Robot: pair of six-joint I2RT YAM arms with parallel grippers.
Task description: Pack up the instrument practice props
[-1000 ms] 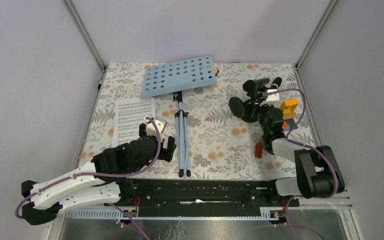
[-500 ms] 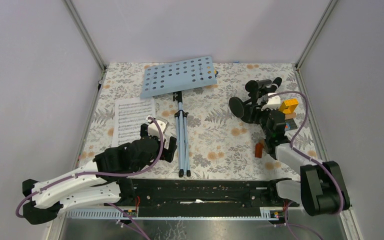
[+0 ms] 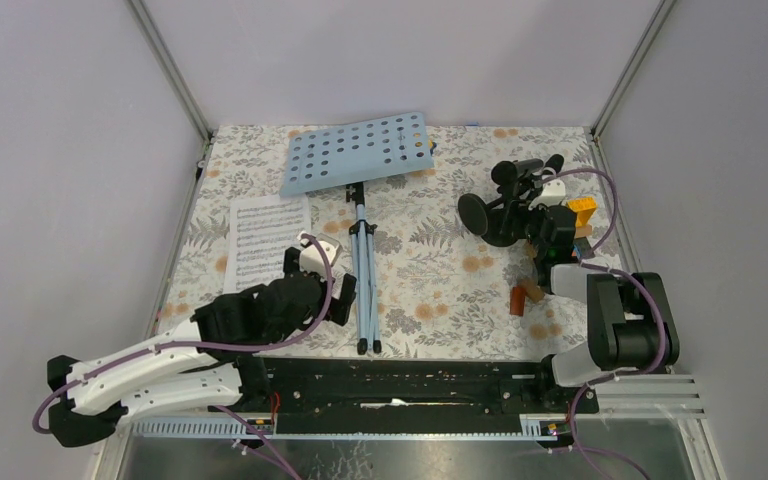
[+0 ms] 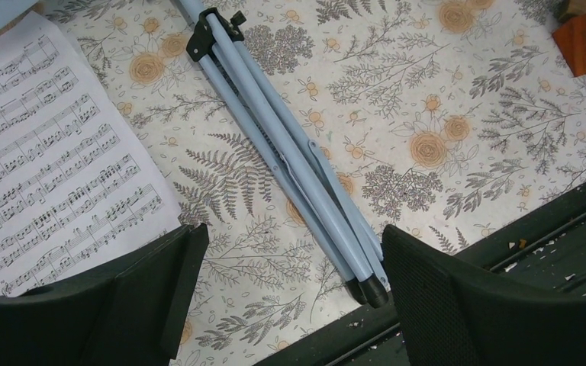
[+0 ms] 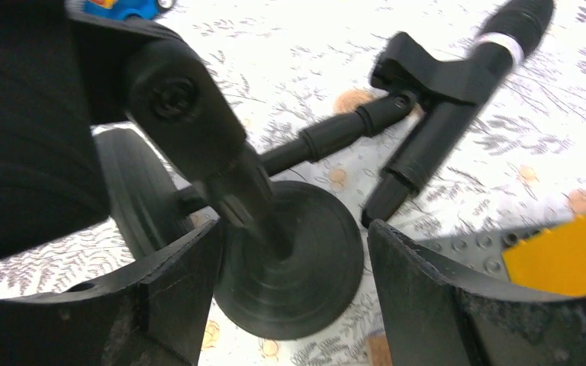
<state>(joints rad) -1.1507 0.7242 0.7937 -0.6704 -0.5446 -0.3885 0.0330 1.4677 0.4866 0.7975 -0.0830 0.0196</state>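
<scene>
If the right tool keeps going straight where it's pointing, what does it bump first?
Probably the round black base of a microphone holder, which sits straight ahead of the right tool, seen between its open jaws. How far off it is is hard to judge.

You are looking at one music desk [image 3: 358, 152], one tripod [image 3: 363, 270] and one sheet-music page [image 3: 265, 235]. Two round-based holders [image 5: 290, 252], one clearly visible microphone [image 5: 435, 145] and at least three toy blocks [image 3: 581, 207] are showing too.

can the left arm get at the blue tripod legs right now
Probably yes: the left fingers stand open over the thin blue-grey tripod legs, which lie uncovered; the white sheet-music page lies off to one side.
</scene>
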